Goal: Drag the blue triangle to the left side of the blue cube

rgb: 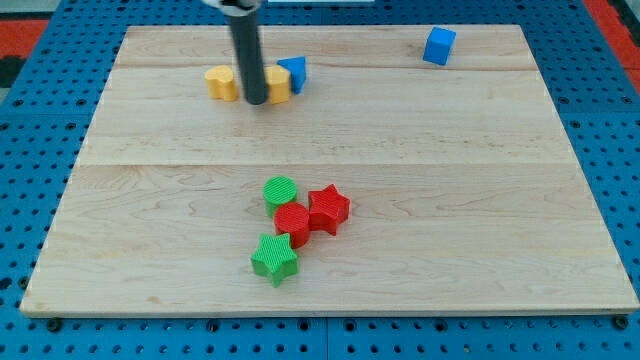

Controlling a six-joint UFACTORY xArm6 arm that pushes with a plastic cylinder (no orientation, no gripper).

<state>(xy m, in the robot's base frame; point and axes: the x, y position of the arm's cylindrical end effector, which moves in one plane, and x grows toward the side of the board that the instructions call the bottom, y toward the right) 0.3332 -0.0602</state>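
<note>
The blue triangle point(294, 72) lies near the view's top, left of centre. The blue cube point(438, 46) stands at the view's top right, well apart from it. My tip point(256, 102) is down on the board just left of and slightly below the blue triangle. The rod covers part of a yellow block point(277, 83) that touches the triangle's left side. Another yellow block point(222, 82) lies just left of the rod.
A cluster sits at the board's lower centre: a green round block point(281, 191), a red block point(293, 222), a red star point(328, 208) and a green star point(275, 259). The wooden board point(150, 220) rests on a blue pegboard.
</note>
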